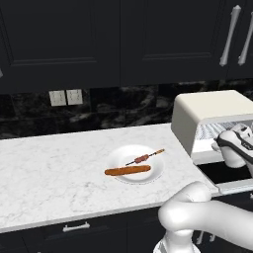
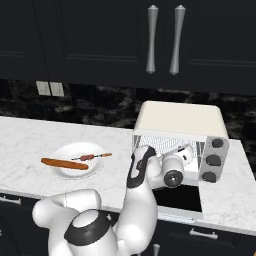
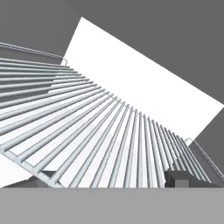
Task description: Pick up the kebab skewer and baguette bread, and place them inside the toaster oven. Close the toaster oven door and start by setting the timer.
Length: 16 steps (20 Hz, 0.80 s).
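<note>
Two foods plated (image 1: 136,185), oven (image 2: 180,120) open (obstructed by the arm)

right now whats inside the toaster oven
Inside the toaster oven a bare wire rack shows, with the gripper reaching in. The arm hides part of the interior. The kebab skewer and baguette lie on the plate.

We've got a white marbled bench (image 1: 49,168), glossy white plate (image 1: 153,170), and shiny metal wire rack (image 3: 109,135) here.
</note>
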Motion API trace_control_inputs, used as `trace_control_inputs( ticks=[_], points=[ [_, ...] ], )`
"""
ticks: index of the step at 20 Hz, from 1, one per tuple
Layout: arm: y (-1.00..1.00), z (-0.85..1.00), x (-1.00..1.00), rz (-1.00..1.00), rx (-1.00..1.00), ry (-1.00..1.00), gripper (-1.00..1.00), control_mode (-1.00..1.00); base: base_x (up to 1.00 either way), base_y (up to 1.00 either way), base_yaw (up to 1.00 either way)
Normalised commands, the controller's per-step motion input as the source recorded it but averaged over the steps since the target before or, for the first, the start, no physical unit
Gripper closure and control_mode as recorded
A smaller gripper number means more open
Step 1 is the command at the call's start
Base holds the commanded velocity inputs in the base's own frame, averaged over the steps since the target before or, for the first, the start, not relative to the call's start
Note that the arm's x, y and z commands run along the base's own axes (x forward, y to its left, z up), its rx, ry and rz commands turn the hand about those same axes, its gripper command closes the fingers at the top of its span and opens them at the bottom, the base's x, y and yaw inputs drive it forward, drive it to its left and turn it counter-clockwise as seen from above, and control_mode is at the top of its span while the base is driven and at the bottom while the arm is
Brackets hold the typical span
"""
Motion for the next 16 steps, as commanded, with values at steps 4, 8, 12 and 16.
trace_control_inputs(
  ticks=[4, 8, 12, 16],
  points=[
    [0.01, -0.11, 0.0, 0.0, 0.0, -0.01, 1.0, -1.0, 0.0, 0.0, 0.0],
    [0.0, -0.01, 0.0, 0.0, 0.0, 0.0, 1.0, -1.0, 0.0, 0.0, 0.0],
    [0.0, 0.0, -0.27, 0.0, 0.0, 0.0, 1.0, -1.0, 0.0, 0.0, 0.0],
    [0.0, 0.0, -0.71, 0.0, 0.0, 0.0, 1.0, -1.0, 0.0, 0.0, 0.0]
  ],
)
